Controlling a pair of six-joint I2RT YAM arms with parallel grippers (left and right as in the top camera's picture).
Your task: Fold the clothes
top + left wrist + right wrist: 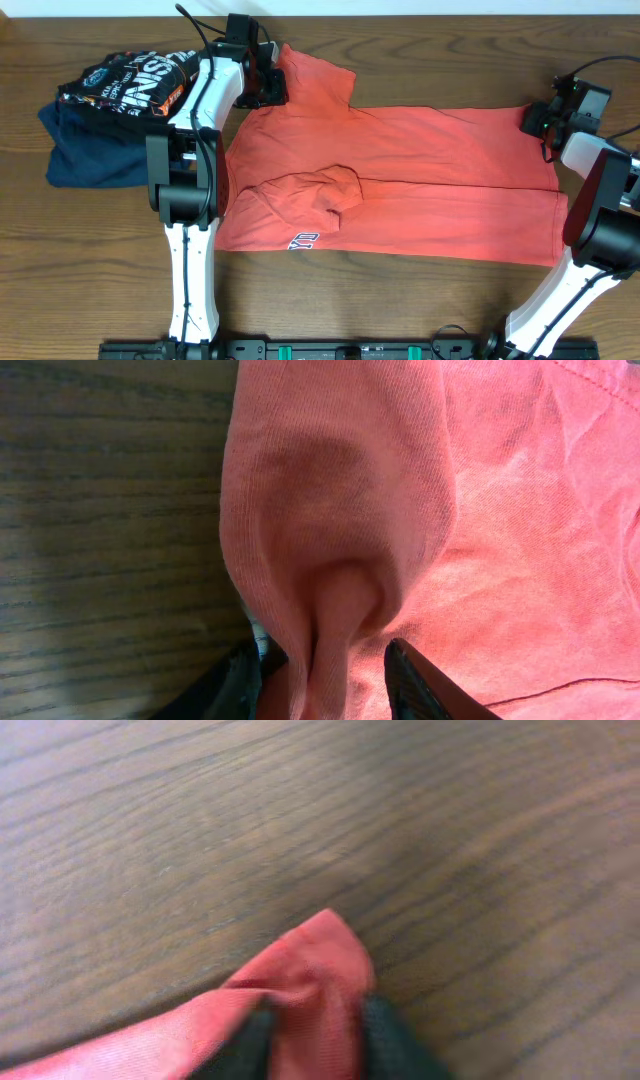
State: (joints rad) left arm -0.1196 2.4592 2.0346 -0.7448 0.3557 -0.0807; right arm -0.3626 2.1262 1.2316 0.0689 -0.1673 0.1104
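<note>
A bunched fold of the red shirt was seen right up close in the left wrist view, lying between the two dark fingers of the left gripper. Its jaws were part open around the cloth, and the fold was loose between them. The brown wood table was seen to the left of the fold. In the right wrist view, a corner of the shirt was between the closing fingers of the right gripper. Its jaws were closing on the red tip, and wood was seen beyond the tip. From above, the shirt was seen spread sideways across the middle of the table. A sleeve was stuck out at the far left, and that was where the left gripper was placed. The right gripper was placed at the far right corner. A crumpled lump was seen in the near left part of the shirt, and a bit of white and dark lettering was shown at the near edge. A black shirt with white print was laid on a blue cloth at the far left of the table, on the other side of the left arm from the red shirt.
</note>
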